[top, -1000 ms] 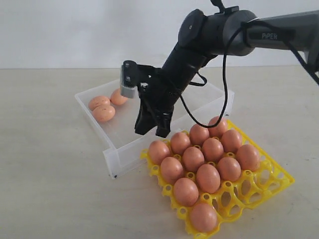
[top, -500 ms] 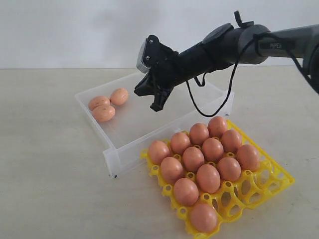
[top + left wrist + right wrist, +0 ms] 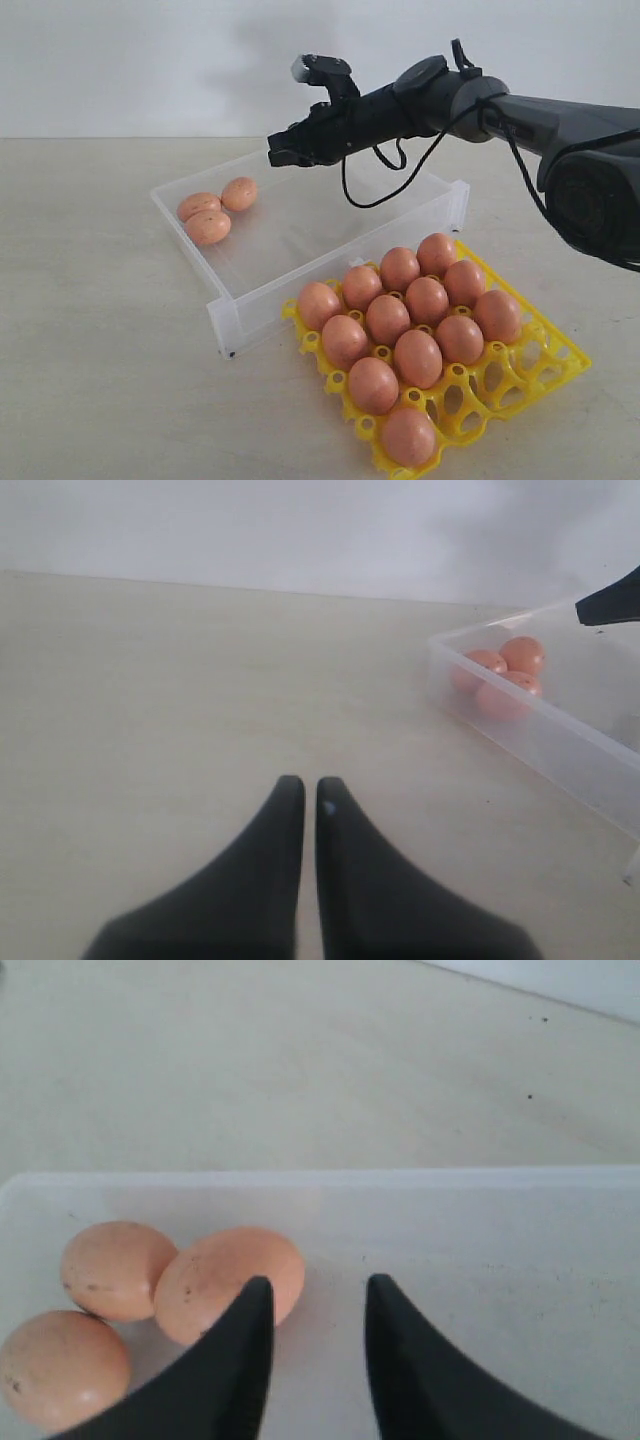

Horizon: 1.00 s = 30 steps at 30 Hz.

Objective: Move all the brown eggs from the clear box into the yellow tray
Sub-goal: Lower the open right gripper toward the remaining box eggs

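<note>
Three brown eggs [image 3: 209, 227] lie together in the far-left corner of the clear box [image 3: 262, 298]. Several more brown eggs [image 3: 418, 358] fill cups of the yellow tray [image 3: 522, 376] at the front right. My right gripper [image 3: 276, 154] hangs level above the box's back part, pointing at the three eggs, open and empty. In the right wrist view the gripper [image 3: 318, 1285] has its jaws apart beside the nearest egg [image 3: 228, 1280], well above it. My left gripper [image 3: 310, 782] is shut, empty, over bare table left of the box [image 3: 540, 735].
The tray touches the box's front right wall. Open cups [image 3: 480, 385] show along the tray's near-right edge. The beige table [image 3: 100, 360] stretches out to the left and front. A black cable [image 3: 400, 195] loops under the right arm.
My right gripper has moved from the box's front edge near the tray, swung back-left over the box, levelled out, and its jaws have parted. The eggs have not moved.
</note>
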Each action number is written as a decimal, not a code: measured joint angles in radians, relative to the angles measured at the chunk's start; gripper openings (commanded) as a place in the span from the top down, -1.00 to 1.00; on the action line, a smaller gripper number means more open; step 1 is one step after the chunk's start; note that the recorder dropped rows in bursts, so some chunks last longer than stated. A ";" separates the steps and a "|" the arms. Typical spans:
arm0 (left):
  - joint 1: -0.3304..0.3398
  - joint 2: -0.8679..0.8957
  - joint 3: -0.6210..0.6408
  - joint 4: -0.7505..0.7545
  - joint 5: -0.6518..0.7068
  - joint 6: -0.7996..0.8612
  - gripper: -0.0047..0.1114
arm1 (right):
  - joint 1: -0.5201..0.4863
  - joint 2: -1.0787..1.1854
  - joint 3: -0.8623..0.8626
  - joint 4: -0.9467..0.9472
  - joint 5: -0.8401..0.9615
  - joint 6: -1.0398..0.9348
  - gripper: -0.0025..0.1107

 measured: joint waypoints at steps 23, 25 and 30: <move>0.000 0.000 0.000 0.000 0.000 0.000 0.85 | 0.044 0.004 0.000 -0.348 0.215 0.134 0.39; 0.000 0.000 0.000 0.000 0.000 0.000 0.85 | 0.041 0.002 -0.002 -0.359 0.280 0.132 0.39; 0.000 0.000 0.000 0.000 0.000 0.000 0.85 | 0.042 -0.009 -0.006 -0.402 0.444 0.132 0.39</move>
